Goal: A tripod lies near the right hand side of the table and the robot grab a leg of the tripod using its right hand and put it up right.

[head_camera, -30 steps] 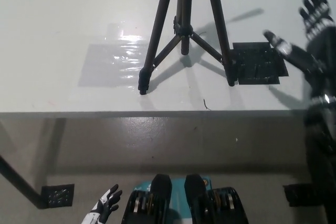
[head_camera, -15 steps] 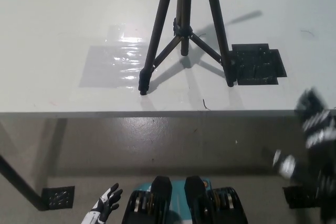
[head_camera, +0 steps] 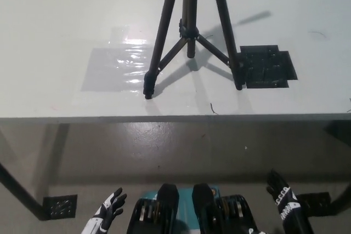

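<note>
Tripod point(head_camera: 189, 31) stands upright on the white worktop point(head_camera: 66, 20), legs spread, feet near the front edge; right foot touches a dark square patch point(head_camera: 267, 67). Right hand point(head_camera: 282, 195) low below the worktop edge, fingers apart, holding nothing. Left hand point(head_camera: 109, 207) rests at lower left, open, empty.

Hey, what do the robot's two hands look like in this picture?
The left hand is white with black fingers and dark joints. The right hand is black with small white markings across its back. No cables show on either.
</note>
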Tool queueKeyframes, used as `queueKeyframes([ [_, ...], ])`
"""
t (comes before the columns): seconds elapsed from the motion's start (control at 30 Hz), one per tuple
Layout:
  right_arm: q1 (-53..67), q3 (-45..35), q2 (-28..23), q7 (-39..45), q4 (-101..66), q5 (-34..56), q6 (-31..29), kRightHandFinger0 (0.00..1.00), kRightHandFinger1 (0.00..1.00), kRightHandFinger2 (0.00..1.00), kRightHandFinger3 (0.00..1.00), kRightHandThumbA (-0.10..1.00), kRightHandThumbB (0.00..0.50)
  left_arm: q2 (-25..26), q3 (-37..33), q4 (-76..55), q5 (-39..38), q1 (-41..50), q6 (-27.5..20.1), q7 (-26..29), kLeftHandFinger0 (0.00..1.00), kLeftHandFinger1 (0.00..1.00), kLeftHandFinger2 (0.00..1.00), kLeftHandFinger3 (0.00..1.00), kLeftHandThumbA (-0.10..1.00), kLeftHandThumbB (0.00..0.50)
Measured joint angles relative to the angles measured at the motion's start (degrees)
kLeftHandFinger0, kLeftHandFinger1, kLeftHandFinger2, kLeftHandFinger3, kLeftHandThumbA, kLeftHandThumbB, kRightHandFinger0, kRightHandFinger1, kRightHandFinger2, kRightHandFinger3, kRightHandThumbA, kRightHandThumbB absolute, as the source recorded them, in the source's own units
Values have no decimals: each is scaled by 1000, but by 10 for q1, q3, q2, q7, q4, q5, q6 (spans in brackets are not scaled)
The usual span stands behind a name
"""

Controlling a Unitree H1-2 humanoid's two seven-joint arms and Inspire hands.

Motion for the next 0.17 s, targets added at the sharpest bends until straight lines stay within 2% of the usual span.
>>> queueKeyframes([
  [0.1, -15, -11, 7, 14, 20, 4, -3, 1000, 1000, 1000, 1000, 1000, 383, 0, 1, 1, -1, -6, -1, 0, 1000, 1000, 1000, 1000, 1000, 374],
  [0.17, -21, -20, 9, 21, 27, 6, -6, 1000, 1000, 1000, 1000, 1000, 398, 0, 2, 1, -1, -10, -1, 0, 1000, 1000, 1000, 1000, 1000, 376],
])
